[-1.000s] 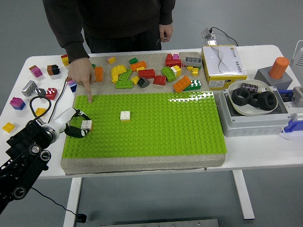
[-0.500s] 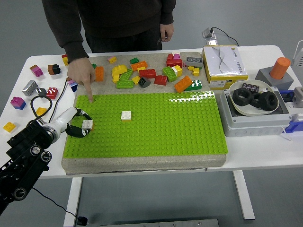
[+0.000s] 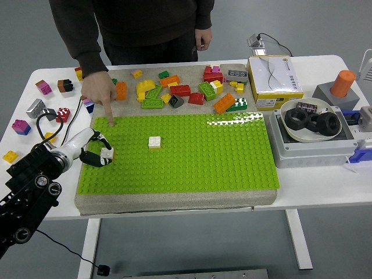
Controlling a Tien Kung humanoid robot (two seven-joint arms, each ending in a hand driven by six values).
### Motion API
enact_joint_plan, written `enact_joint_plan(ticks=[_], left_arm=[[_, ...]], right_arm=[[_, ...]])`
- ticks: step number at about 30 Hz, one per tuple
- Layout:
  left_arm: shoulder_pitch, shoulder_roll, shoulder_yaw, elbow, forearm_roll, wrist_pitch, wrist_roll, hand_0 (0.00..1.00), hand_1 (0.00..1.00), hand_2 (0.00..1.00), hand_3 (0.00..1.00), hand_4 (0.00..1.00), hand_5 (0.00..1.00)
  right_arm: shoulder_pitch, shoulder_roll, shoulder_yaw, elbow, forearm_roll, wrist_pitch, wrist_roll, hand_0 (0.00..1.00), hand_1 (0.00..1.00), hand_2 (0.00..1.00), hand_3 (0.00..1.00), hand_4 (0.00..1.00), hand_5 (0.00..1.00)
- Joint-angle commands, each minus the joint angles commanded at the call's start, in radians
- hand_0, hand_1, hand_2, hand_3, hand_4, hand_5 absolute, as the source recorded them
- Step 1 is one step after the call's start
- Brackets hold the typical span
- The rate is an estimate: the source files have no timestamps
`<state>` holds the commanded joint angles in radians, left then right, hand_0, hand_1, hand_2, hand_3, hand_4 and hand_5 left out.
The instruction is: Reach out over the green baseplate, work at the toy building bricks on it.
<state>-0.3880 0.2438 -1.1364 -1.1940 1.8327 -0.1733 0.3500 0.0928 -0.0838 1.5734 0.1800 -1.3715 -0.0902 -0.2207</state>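
Observation:
The green baseplate (image 3: 192, 154) lies across the middle of the table. My left hand (image 3: 96, 152) is over its left edge, fingers curled around a small white brick (image 3: 106, 154) that sits on an orange piece. A second white brick (image 3: 154, 142) stands alone on the plate further right. Behind the plate, a heap of loose bricks (image 3: 180, 90) in red, yellow, green and orange lies on the grey mat. A person's hand (image 3: 100, 93) points one finger down onto the plate's back left corner. My right hand is out of view.
Several stray bricks (image 3: 40, 107) lie on the table at the left. A yellow-and-white box (image 3: 273, 81) sits at the back right, beside a white bowl of black nuts (image 3: 311, 121) on a grey case. An orange cylinder (image 3: 343, 83) stands far right.
My left hand has shifted slightly back and up along the plate's left edge. The person's pointing hand stays in place.

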Motion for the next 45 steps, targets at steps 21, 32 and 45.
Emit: enact_joint_plan(ticks=[21,32,45], left_arm=[[0.042,0.023,-0.093,-0.183,-0.065,-0.002,-0.033,0.987,0.868,0.804,0.432,0.832,0.002],[0.235,-0.037,-0.238,-0.310,-0.349,0.095,-0.244,0.967,0.848,0.795,0.499,0.724,0.002],[0.269,-0.088,-0.211,-0.338,-0.674,0.175,-0.409,0.884,0.776,0.745,0.631,0.778,0.002]], right_arm=[[-0.003,0.003,-0.012,0.000,0.003,0.003,-0.003,0.545,0.568,0.615,0.634,0.625,0.782],[-0.019,0.011,-0.010,0.000,0.009,0.006,-0.003,0.545,0.568,0.620,0.634,0.626,0.783],[-0.019,0.018,-0.013,0.000,0.017,0.010,-0.002,0.546,0.568,0.620,0.634,0.626,0.784]])
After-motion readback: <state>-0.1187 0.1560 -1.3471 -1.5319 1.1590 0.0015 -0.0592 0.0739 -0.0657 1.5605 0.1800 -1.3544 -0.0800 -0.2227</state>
